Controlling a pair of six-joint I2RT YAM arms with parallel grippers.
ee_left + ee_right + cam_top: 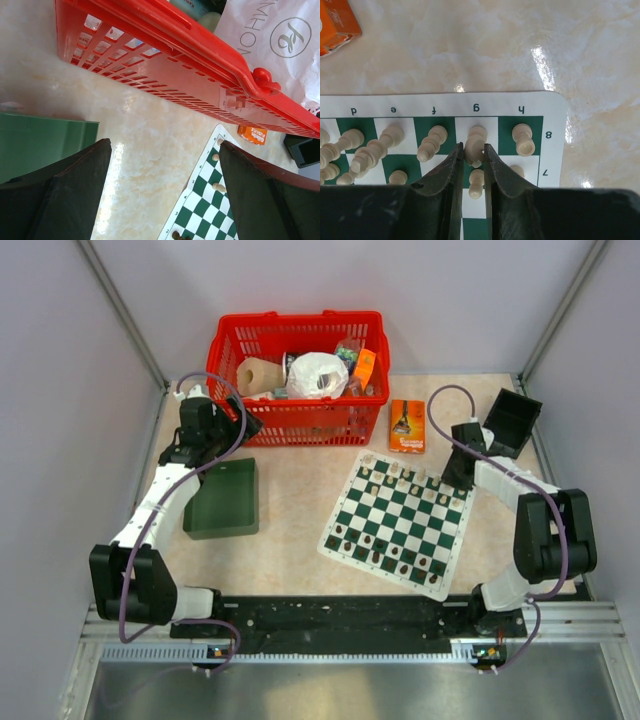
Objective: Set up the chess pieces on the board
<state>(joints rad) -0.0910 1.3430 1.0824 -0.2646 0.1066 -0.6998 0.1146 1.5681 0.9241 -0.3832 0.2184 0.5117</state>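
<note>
Beige marbled tabletop (300, 510), grey walls around. Far left: left gripper (165, 200) spread wide, holding nothing, parked between dark green rectangular tray (222, 498) and red plastic lattice basket (300, 425); inside basket: paper roll, white bag, packets. Centre-right: green-and-white checked board mat (400, 515), dark chess pieces (366, 540) on near rows, cream chess pieces (405, 477) on far rows. Right gripper (474, 156) pinched on upright cream piece (476, 140) at g8, directly between fingers, long axis vertical. Probable next move: release, then straight upward retreat
</note>
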